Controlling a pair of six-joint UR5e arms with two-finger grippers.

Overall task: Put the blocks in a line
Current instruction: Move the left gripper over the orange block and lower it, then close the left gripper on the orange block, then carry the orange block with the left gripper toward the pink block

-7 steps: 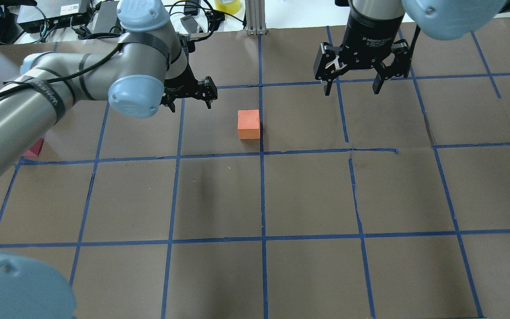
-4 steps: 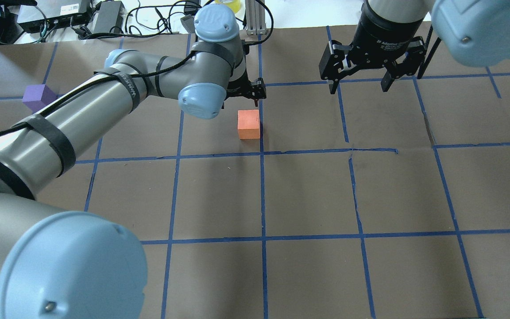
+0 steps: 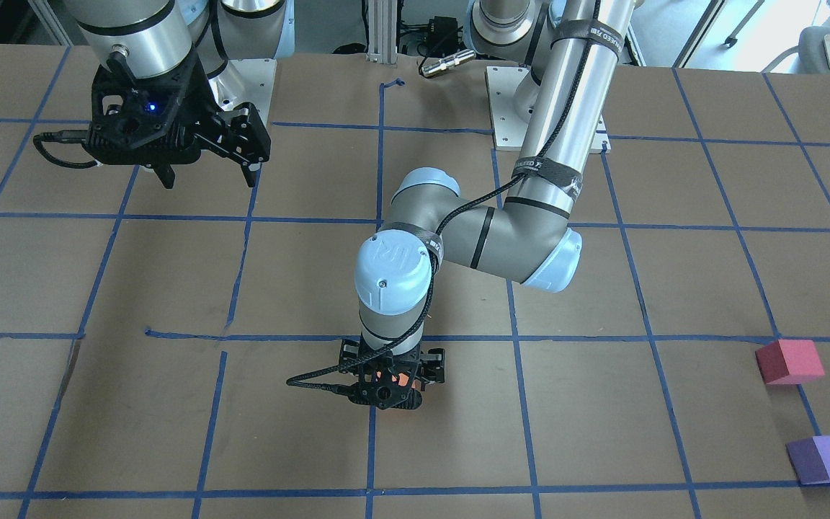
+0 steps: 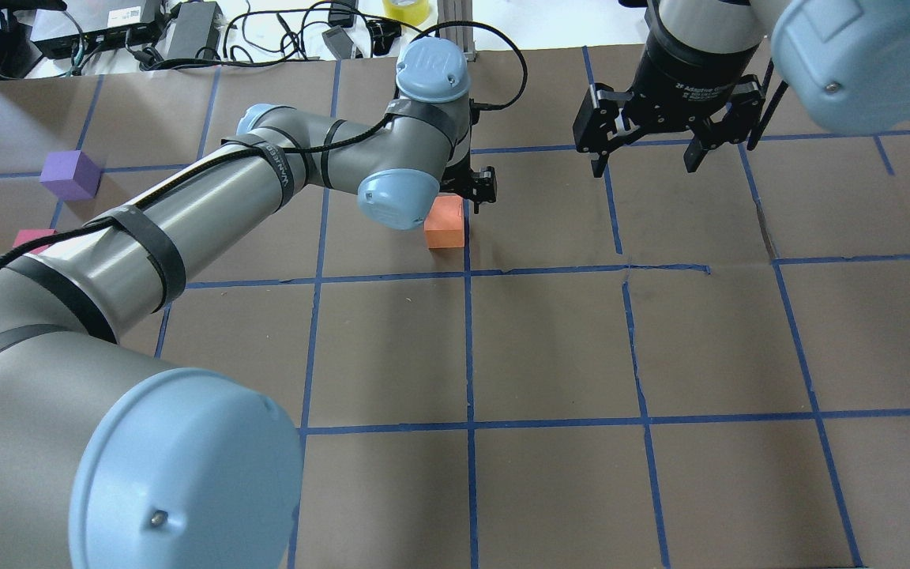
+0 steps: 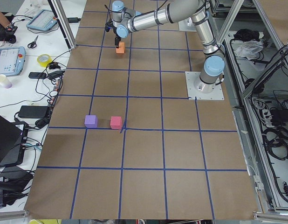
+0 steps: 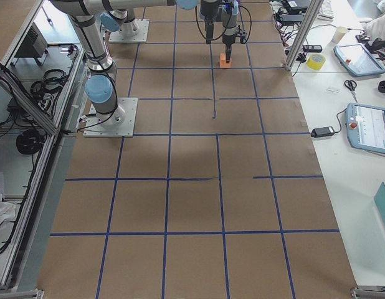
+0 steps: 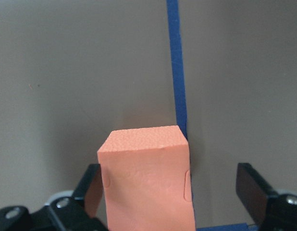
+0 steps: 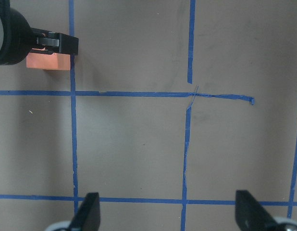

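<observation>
Orange block (image 4: 445,225) sits where it sat a second ago, on the brown surface (image 4: 550,340) with one edge against a blue tape line. The block has not moved; the left arm has. It has swung in from the robot's left and come down, so the left pincer (image 3: 390,376) now straddles the block. In the wrist view the jaws are apart. One finger is just beside the block's face and the other stands clear of the opposite face, so the block lies off-centre in the gap. Nothing is clamped yet.

The arm's sweep has also uncovered the purple block (image 4: 70,175), which it hid a second ago. The pink block (image 4: 32,237) still peeks out from behind the forearm. The left side view shows these two side by side on the robot's left, near each other and well apart from the orange one.

The right pincer (image 4: 645,166) has drifted only slightly. It hangs with its jaws spread above the far part of the surface and holds nothing.

The task seems to be at its first pickup. Closing on the orange block is probably next, and the uneven gap may nudge the block sideways as the jaws meet. Orange looks like the stray that has to join the other two for a line.
</observation>
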